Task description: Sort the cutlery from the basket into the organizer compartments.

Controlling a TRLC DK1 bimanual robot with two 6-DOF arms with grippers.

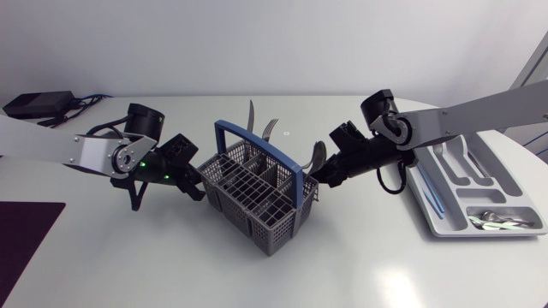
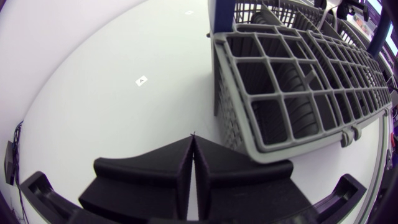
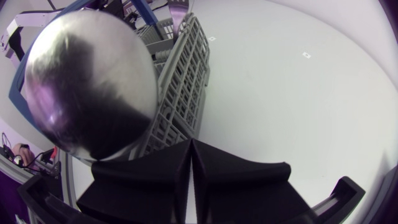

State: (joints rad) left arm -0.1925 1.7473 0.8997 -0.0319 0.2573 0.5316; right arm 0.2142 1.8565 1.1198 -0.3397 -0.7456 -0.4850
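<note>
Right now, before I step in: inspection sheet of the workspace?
Surface: white table, small markers on it.
Job's things: grey basket with a blue handle, mid-table, cutlery standing in it; organizer at the right, spoons in one end compartment.
Clutter: dark mat at the left edge; black box far left.
Grippers: left gripper shut, empty, beside the basket; right gripper shut, empty, beside a spoon at the basket's other side.
Cables: leads by the black box; black loop under the right arm.
Surroundings: wall behind, metal frame at the right.
</note>
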